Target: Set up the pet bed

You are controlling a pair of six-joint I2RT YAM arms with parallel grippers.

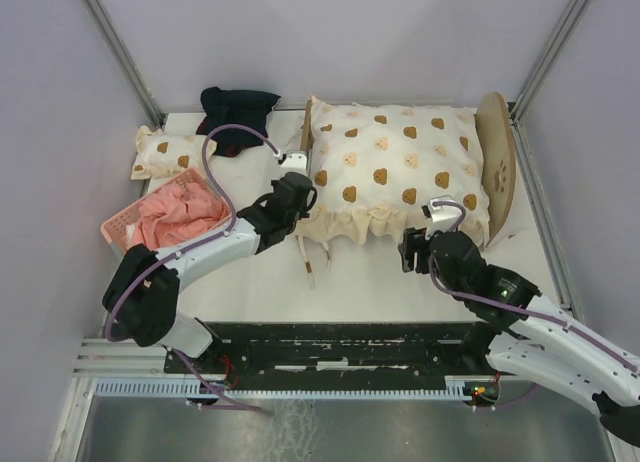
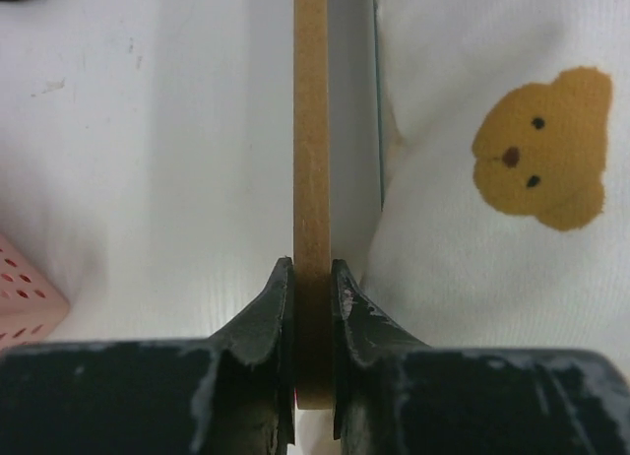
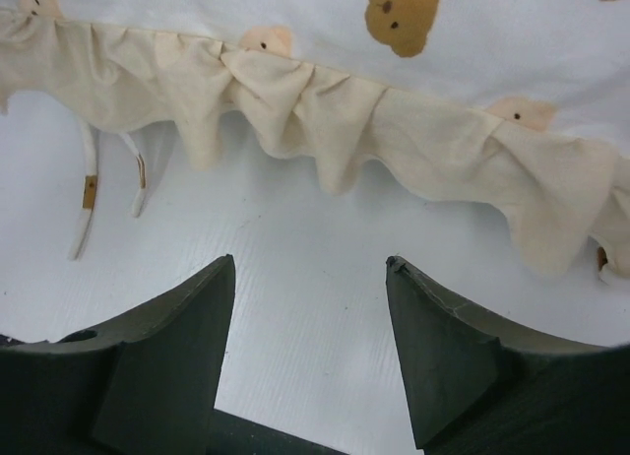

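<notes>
Clamps left jaws on pet bed's (image 1: pixel 495 162) footboard (image 2: pixel 312 179), right jaws wide beside spread quilt (image 1: pixel 400 132); seemingly lacks pillow (image 1: pixel 165 154) from counter's far-left corner.

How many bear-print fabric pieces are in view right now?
2: the quilt spread over the pet bed, and a small pillow far left, beyond the pink basket. Others may hide underneath.

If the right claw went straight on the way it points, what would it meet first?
Likely the ruffled edge of the bear-print quilt, past a strip of bare table. The open right claw aims at it; its height is unclear.
</notes>
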